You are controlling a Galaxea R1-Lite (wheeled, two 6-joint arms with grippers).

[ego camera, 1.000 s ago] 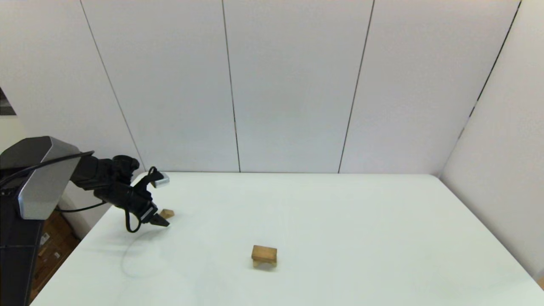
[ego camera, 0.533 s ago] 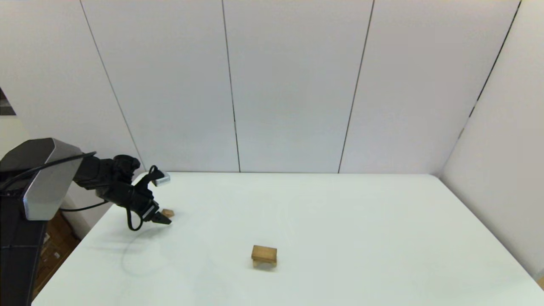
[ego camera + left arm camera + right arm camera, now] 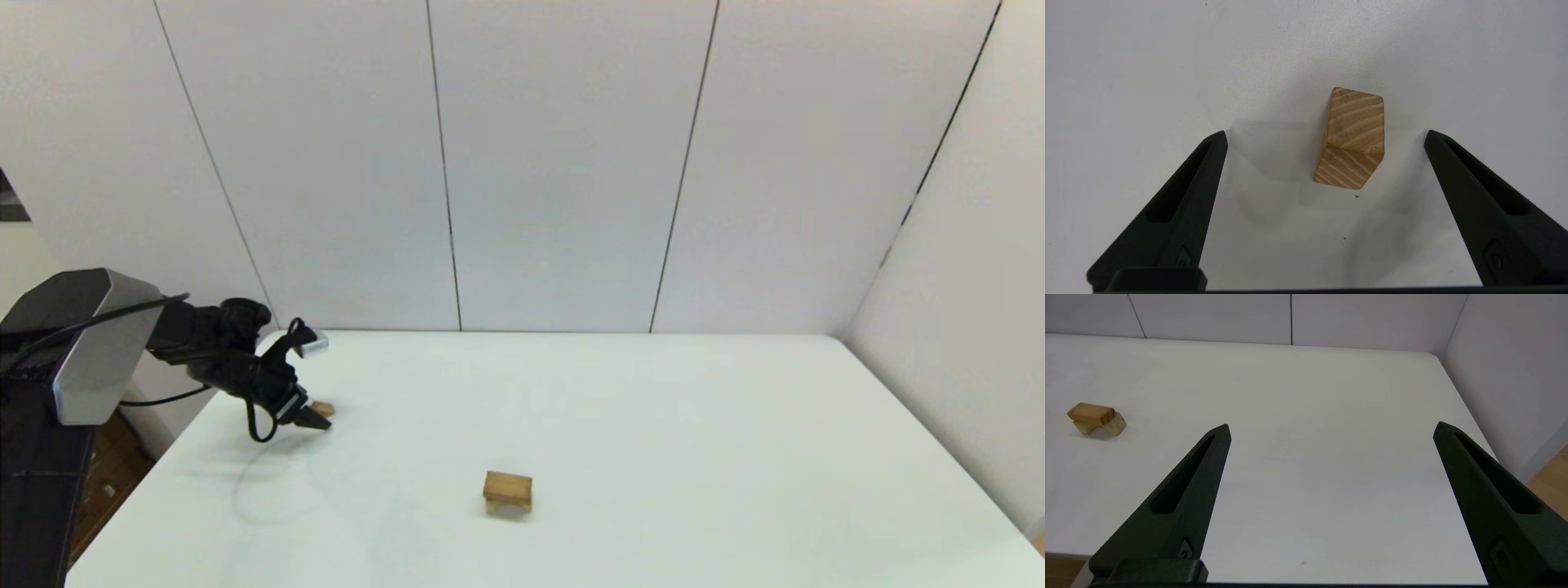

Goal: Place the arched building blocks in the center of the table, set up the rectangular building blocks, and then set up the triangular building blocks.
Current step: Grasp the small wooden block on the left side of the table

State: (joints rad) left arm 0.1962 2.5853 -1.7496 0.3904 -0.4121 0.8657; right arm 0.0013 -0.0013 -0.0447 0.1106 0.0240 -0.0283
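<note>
White wall panels rise behind our white bench. Our left claw hangs low over the bench's far left part, fingers spread wide and holding nothing; the triangular block lies on the bench between the tips, touching neither. Near the bench's middle the rectangular slab rests flat on top of the arched block, which seems to stand on its two legs, though they are small from here. Our right claw sits parked off the near right edge, fingers equally wide apart and empty.
</note>
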